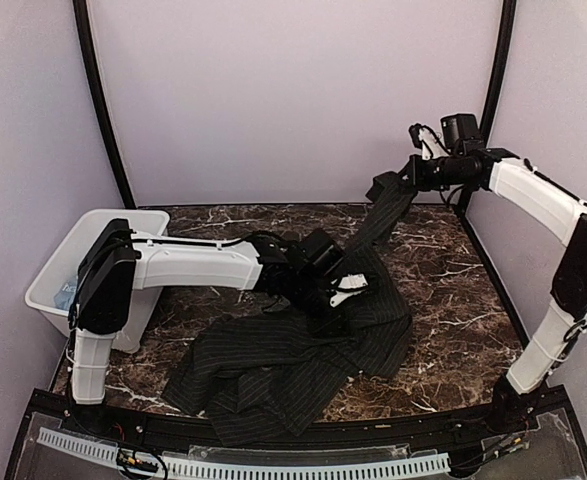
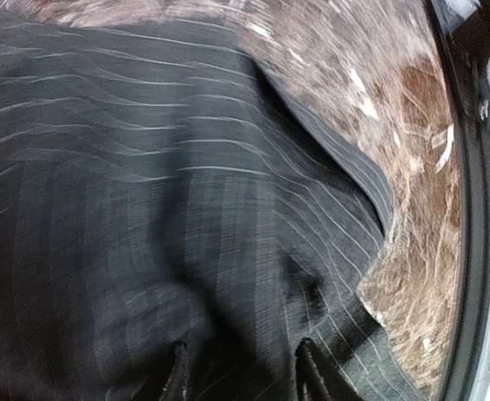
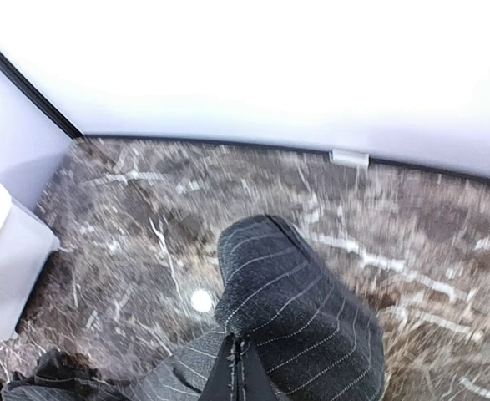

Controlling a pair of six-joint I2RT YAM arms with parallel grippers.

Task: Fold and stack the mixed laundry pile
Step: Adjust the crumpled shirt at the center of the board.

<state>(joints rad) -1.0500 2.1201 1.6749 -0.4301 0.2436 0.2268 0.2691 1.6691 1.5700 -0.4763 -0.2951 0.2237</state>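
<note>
The black pinstriped shirt (image 1: 273, 370) lies crumpled on the marble table, and one sleeve is stretched up to the back right. My right gripper (image 1: 385, 187) is shut on the end of that sleeve (image 3: 303, 309) and holds it well above the table; its fingertips (image 3: 238, 363) are pressed together on the cloth. My left gripper (image 1: 338, 295) is low over the middle of the shirt (image 2: 144, 209). Its jaws stand apart with cloth under them, holding nothing. A scrap of light blue cloth (image 1: 65, 292) shows inside the bin; I cannot tell what it is.
A white plastic bin (image 1: 48, 270) stands at the left edge of the table and also shows in the right wrist view (image 3: 2, 259). Bare brown marble (image 1: 453, 300) lies to the right of the shirt. Black frame posts (image 1: 103, 110) and white walls enclose the back.
</note>
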